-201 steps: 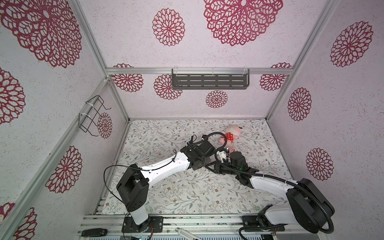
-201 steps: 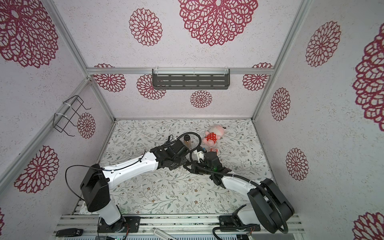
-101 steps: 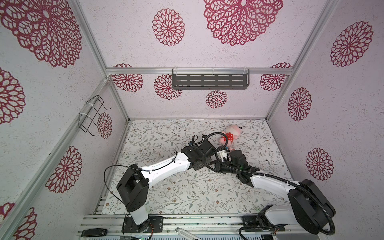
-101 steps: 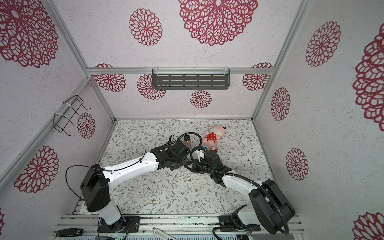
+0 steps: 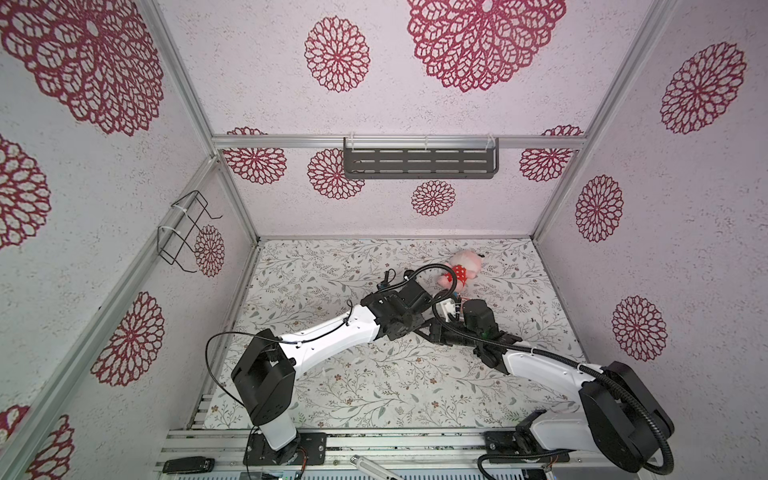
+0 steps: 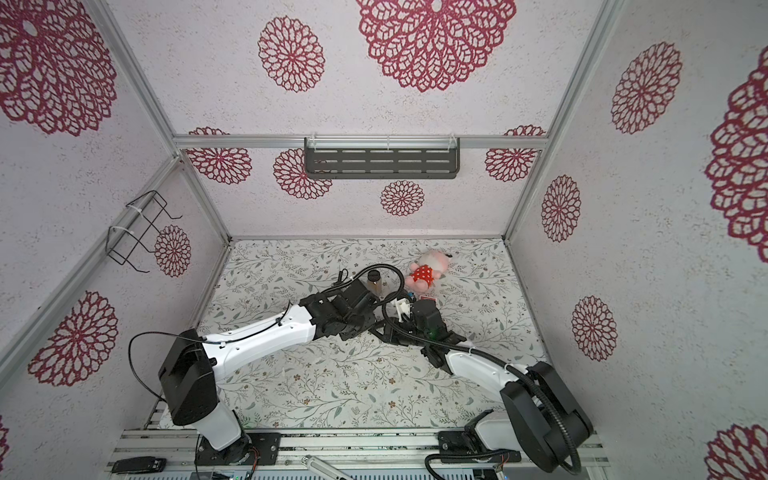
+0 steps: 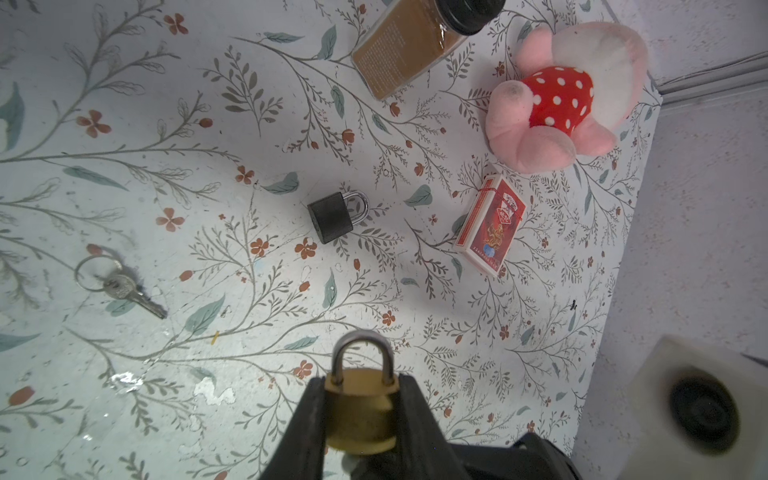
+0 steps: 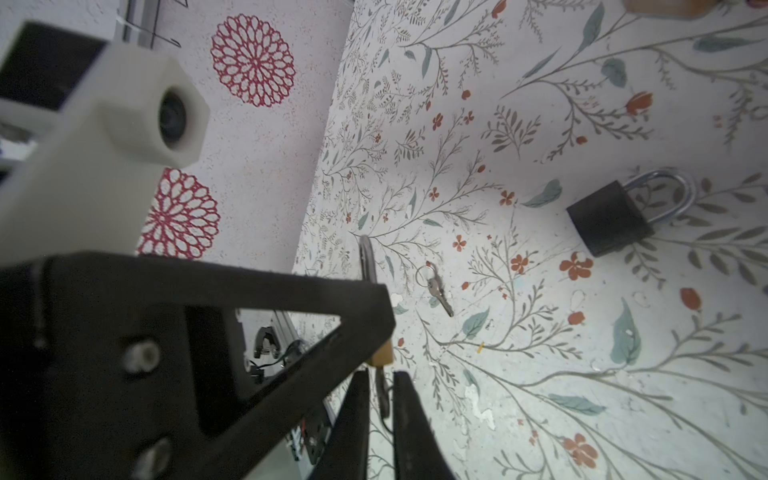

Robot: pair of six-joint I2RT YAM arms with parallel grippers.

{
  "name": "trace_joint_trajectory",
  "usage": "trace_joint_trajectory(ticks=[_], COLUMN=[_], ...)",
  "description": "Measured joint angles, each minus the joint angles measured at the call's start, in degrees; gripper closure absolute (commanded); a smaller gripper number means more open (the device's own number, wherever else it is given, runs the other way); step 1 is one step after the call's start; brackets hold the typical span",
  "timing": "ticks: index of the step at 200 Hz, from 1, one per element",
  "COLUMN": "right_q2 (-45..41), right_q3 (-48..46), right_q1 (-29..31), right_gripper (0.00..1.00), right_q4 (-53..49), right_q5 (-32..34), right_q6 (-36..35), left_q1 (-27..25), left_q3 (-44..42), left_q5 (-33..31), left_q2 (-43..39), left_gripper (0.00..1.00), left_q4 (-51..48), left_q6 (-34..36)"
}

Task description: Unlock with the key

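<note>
The left gripper (image 7: 361, 383) is closed on a brass lock (image 7: 359, 415) and holds it by the body's two sides, clear of the tabletop (image 7: 208, 124), with the shackle pointing away from the wrist. The right gripper (image 8: 381, 376) sits just under that lock with its jaws a narrow slit apart. A thin dark piece lies in the gap, but it cannot be told what it is or whether it is gripped.

A key (image 7: 124, 286) on a ring lies flat on the tabletop, well apart from both grippers. A black lock (image 7: 332, 216) lies on its side between the key and a red card box (image 7: 490, 224), whose flap is shut. Beyond the box are a jar (image 7: 409, 45) with brown contents and a black lid, and beside it a pink plush (image 7: 557, 99).
</note>
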Motion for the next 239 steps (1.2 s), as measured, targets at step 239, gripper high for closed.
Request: trace_joint_trajectory(ticks=[239], right_q2=[-3.3], right_q3=[-3.7], right_q1=[0.7], right_gripper=[1.00], right_q4=[6.7], right_q5=[3.0], right_q6=[2.6], left_q1=[-0.1], left_q3=[0.7], left_q5=[-2.4], left_q2=[-2.4], left_gripper=[1.00], left_q4=[1.2], left_q6=[-1.6])
